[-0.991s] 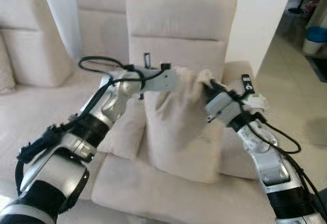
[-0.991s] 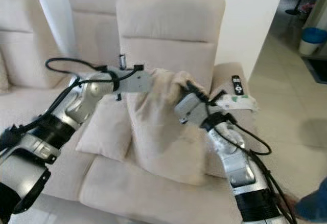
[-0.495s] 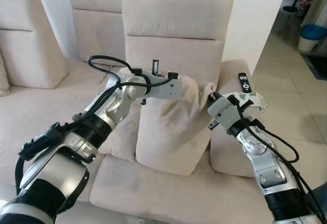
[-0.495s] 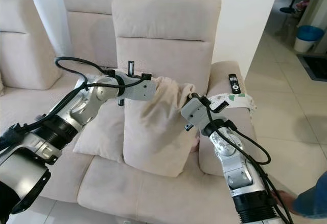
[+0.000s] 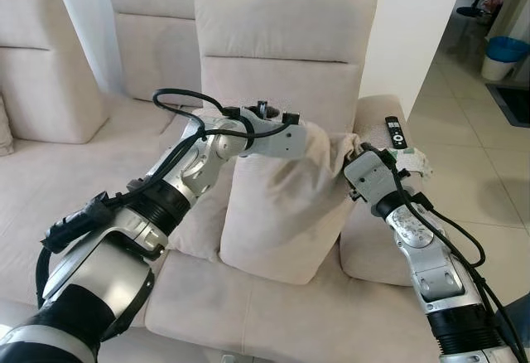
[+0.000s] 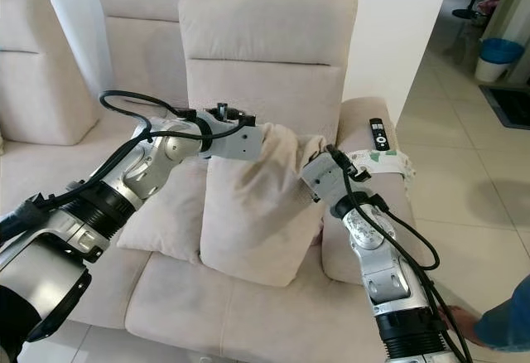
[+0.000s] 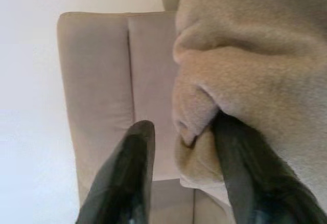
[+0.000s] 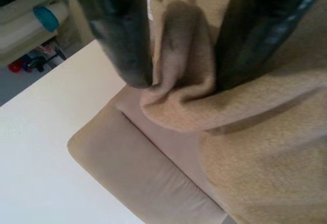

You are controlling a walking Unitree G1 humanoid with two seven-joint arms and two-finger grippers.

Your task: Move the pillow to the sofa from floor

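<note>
A beige pillow [image 5: 277, 214] stands upright on the seat of the cream sofa [image 5: 281, 31], leaning toward the backrest. My left gripper [image 5: 308, 133] is at its upper left corner. In the left wrist view the fingers [image 7: 127, 178] stand apart: the pillow corner [image 7: 194, 106] lies against one finger and a gap shows beside the other. My right gripper [image 5: 354, 151] is at the upper right corner. In the right wrist view a fold of pillow fabric [image 8: 179, 55] is pinched between both fingers [image 8: 117, 29].
A second beige cushion [image 5: 197, 218] lies behind the pillow on the left. A black remote [image 5: 396, 131] and a patterned cloth [image 5: 416, 162] rest on the sofa's right armrest. A person's trouser leg is at the lower right over the tiled floor. A blue bin [image 5: 503, 52] stands far right.
The pillow has come down from above the seat and now rests on it nearer the backrest. Both arms moved with it, the right one also down.
</note>
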